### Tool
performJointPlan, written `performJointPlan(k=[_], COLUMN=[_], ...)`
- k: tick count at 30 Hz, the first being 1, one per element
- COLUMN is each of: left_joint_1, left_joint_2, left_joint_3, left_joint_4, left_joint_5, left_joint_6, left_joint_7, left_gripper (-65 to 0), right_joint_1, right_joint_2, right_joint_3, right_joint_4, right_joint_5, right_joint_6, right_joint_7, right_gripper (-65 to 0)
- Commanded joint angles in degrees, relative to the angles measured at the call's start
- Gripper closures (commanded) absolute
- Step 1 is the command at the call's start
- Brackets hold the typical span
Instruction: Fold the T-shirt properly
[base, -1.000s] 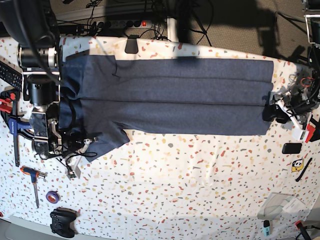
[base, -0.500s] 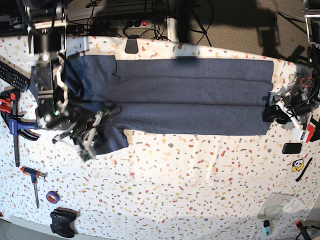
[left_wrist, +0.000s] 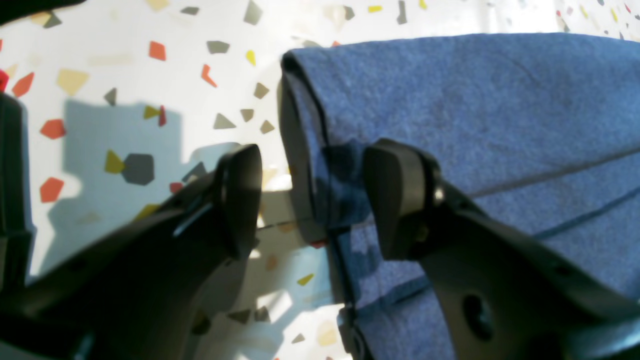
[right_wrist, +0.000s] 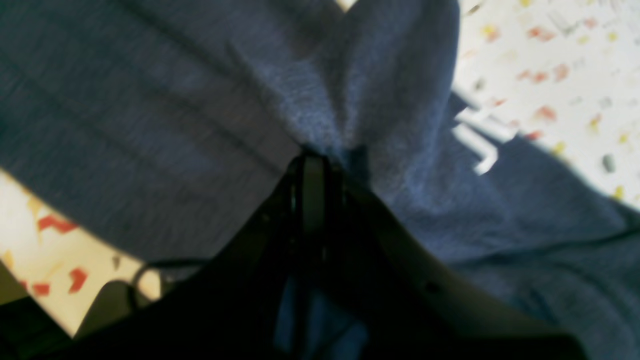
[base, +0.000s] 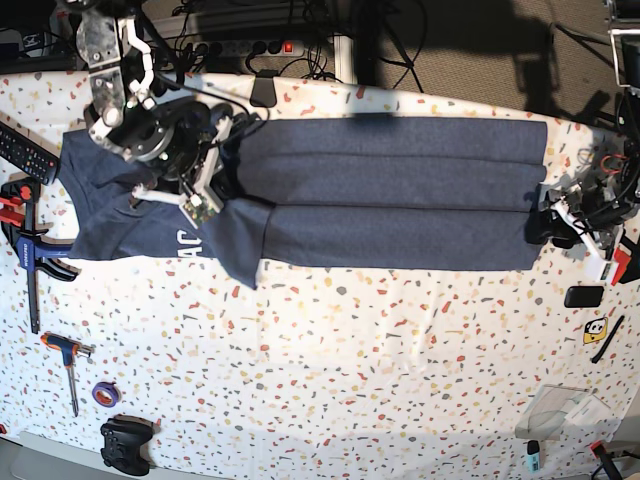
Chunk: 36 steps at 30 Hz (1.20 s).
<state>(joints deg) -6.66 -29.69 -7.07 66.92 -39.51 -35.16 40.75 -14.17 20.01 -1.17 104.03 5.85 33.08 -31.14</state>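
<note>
The dark navy-grey T-shirt lies lengthwise across the speckled table, folded into a long band. At its left end, my right gripper is shut on a bunch of cloth, holding it raised. Below it the cloth is turned over, showing white letters. At the shirt's right end, my left gripper is open. In the left wrist view the shirt's folded edge sits between the left gripper's two fingers, unpinched.
A remote, a blue clamp, an orange-handled screwdriver, a purple tape roll and a game controller lie along the left edge. A small black device and a clear box sit at the right.
My right gripper has carried the shirt's left end from the near side towards the far side and rightwards, turning cloth over and baring white letters. The left arm has stayed still.
</note>
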Motion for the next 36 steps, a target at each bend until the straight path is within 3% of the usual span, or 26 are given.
performJointPlan(k=[1,13,14,18,20,26,36], left_joint_1=[-0.9,-0.8,-0.8,-0.8,-0.8,-0.8,-0.4], left_joint_2=[-1.3,-1.3,-1.3,-1.3,-1.3,-1.3,-2.7], left_joint_3=[-0.4,-0.4,-0.4,-0.4,-0.4,-0.4,-0.4], left_joint_4=[1.0,0.9,0.9,0.9,0.9,0.9,0.9], left_joint_5=[-1.0,0.6,0.6,0.4,0.4,0.4,-0.2], left_joint_6=[-0.4,-0.4,-0.4,-0.2,-0.2,-0.2,-0.2], left_joint_7=[-0.9,-1.6,-1.6,-1.6,-1.6,-1.6,-1.0], left_gripper=[-34.5,-34.5,-34.5,-34.5,-34.5,-34.6,-34.6], right_joint_1=[-0.2,-4.9,-4.9,-4.7,-4.7,-4.6,0.2], right_joint_2=[0.6,0.6,0.6,0.6,0.6,0.6,0.6], right_joint_3=[0.3,0.3,0.3,0.4,0.4,0.4,3.3], right_joint_4=[1.3,4.2,4.2,4.2,4.2,4.3,4.3], right_joint_5=[0.3,2.1,2.1,4.2,5.9,9.4,9.4], right_joint_6=[0.0,0.0,0.0,-0.1,-0.1,-0.1,-0.6], right_joint_7=[1.7,2.6,2.6,2.3,2.3,2.2,1.5], right_gripper=[0.0,0.0,-2.4,-29.6,-34.2,-34.1,-34.1])
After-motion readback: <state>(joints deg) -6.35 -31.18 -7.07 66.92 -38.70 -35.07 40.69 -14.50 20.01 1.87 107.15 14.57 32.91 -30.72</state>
